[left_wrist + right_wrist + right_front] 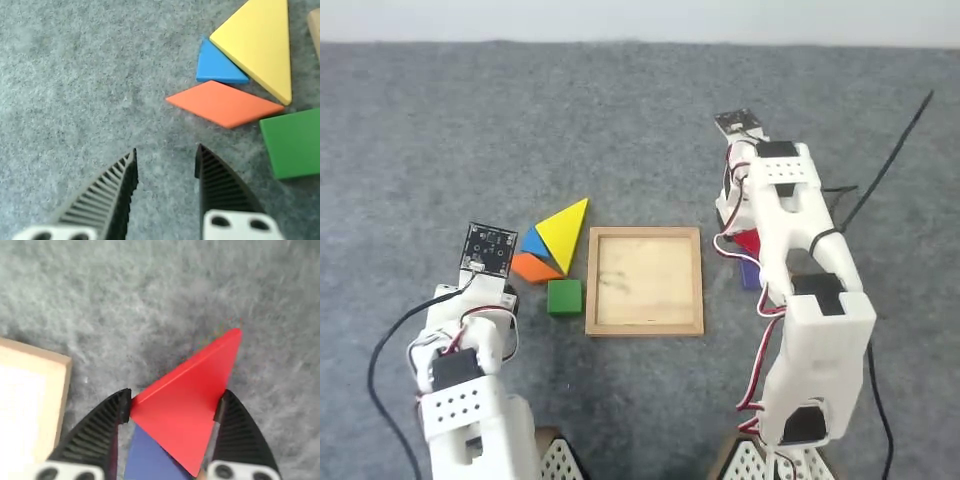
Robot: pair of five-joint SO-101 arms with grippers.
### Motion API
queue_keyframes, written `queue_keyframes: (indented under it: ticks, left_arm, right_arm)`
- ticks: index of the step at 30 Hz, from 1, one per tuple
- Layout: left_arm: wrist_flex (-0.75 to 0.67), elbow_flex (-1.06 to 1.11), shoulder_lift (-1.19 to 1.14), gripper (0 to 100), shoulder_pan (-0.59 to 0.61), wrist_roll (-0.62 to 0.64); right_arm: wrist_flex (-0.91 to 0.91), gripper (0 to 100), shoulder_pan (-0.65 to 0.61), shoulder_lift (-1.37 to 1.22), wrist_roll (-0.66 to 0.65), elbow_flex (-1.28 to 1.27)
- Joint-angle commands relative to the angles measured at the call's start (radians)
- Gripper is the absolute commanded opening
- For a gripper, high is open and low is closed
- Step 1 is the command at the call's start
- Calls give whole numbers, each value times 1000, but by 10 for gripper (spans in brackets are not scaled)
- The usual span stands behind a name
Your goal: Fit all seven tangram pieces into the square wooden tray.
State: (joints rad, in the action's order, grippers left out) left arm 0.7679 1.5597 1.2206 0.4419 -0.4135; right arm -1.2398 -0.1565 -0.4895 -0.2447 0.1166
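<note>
The red triangle (pixel 187 415) sits gripped between the right gripper's (pixel 174 401) jaws, partly over a dark blue piece (pixel 147 460); the wooden tray (pixel 35 385) lies just beside. Judged rigid, light and smooth: hold it across opposing flat edges. The high view adds the tray's whole outline. The left wrist view shows the left gripper (pixel 166 155) part open, holding nothing, orange parallelogram (pixel 225 102) just ahead.

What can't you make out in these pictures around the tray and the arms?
Dark blue piece: its shape. In the right wrist view the red triangle and the picture's edge cut it off; in the high view the right arm covers most of it.
Red triangle: whether it is lifted or resting on the carpet, with the right hand shut on it.
Anything else under that arm, high view.
</note>
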Motion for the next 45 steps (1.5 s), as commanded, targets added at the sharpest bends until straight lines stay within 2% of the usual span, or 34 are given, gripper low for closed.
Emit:
queue_keyframes:
  ticks: [1,6,12,20,26,31,35,38,42,45]
  left_arm:
    - [-26,-10,23,180,2,-9]
    - [-25,-10,23,179,2,-9]
    - [-25,-10,23,179,2,-9]
    - [-26,-10,23,179,2,-9]
    - [-26,-10,23,179,2,-9]
    - [-26,-10,23,178,5,-9]
    - [-25,-10,23,178,6,-9]
    - [-25,-10,23,178,6,-9]
    - [-25,-10,23,178,6,-9]
    - [-25,-10,23,178,6,-9]
  right_arm:
    - [-15,122,-30,30,-115,77]
    - [-15,122,-84,31,-227,86]
    - [-16,122,-150,31,-491,157]
    - [-19,122,-259,39,-517,213]
    - [-153,122,-325,102,-580,212]
    - [-165,125,-280,133,-614,212]
    - [-182,132,-159,168,-624,212]
    - [-174,210,-53,176,-597,212]
    - [-171,392,13,143,-532,212]
    - [-145,487,8,67,-387,213]
